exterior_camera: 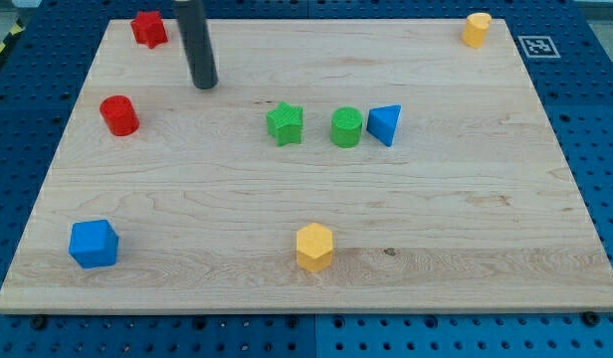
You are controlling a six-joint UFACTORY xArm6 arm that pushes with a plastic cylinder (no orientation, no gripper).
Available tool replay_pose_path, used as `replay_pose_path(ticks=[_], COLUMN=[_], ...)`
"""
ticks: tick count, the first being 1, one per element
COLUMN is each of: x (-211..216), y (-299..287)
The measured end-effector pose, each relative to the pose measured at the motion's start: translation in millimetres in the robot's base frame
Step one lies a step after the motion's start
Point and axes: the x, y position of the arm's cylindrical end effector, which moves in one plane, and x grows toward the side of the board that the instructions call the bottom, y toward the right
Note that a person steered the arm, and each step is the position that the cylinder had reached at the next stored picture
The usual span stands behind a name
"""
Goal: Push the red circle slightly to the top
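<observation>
The red circle (118,115) is a short red cylinder standing near the board's left edge, in the upper half. My tip (204,85) is the lower end of a dark rod that comes down from the view's top. It rests on the board to the right of and slightly above the red circle, about a block's width or two apart from it, touching no block. A red star-like block (148,28) sits at the board's top left, left of the rod.
A green star (285,123), a green cylinder (346,127) and a blue triangle (385,124) stand in a row at the centre. A blue cube (94,244) lies bottom left, a yellow hexagon (313,247) bottom centre, a yellow block (476,29) top right. The wooden board (466,199) lies on a blue pegboard.
</observation>
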Motion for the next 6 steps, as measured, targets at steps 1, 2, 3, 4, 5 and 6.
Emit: replay_pose_path(ticks=[1, 2, 3, 4, 5, 6], x=[23, 67, 103, 108, 108, 108], y=[0, 0, 0, -5, -44, -91])
